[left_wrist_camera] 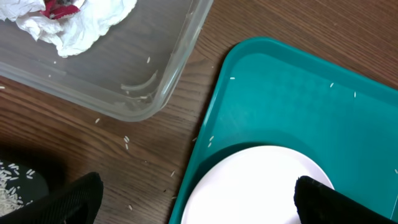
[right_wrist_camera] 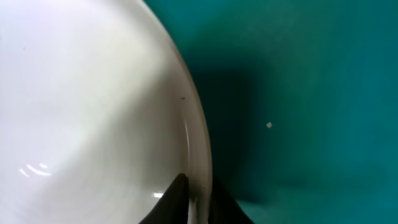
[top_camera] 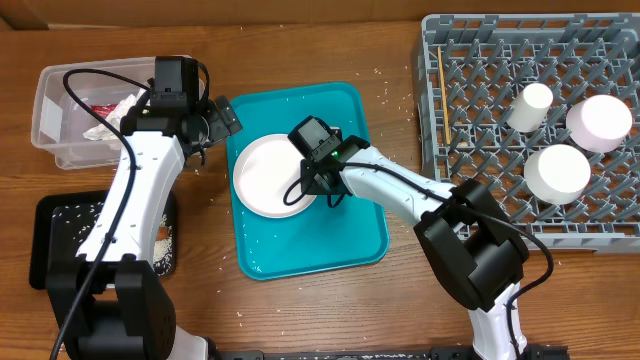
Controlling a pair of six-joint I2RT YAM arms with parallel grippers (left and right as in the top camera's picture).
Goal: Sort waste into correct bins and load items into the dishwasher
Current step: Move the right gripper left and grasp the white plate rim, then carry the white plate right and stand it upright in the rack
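Observation:
The large white plate (top_camera: 265, 175) lies on the teal serving tray (top_camera: 350, 240). My right gripper (top_camera: 308, 183) is shut on the plate's right rim; in the right wrist view its two dark fingertips pinch the rim of the plate (right_wrist_camera: 81, 106) at my right gripper (right_wrist_camera: 199, 194). My left gripper (top_camera: 215, 122) hangs open over the tray's left edge, with the plate (left_wrist_camera: 261, 186) showing between the wide-apart fingers of my left gripper (left_wrist_camera: 199, 198), touching nothing. The clear tub (top_camera: 60, 100) holds the crumpled napkin (left_wrist_camera: 81, 28) and red wrapper (left_wrist_camera: 59, 7).
The grey dish rack (top_camera: 470, 60) at the right holds two white bowls (top_camera: 598, 122) (top_camera: 557, 172), a white cup (top_camera: 528, 107) and a thin wooden stick (top_camera: 440, 95). The black tray (top_camera: 50, 240) with rice sits front left. Loose rice grains (left_wrist_camera: 126, 142) dot the table.

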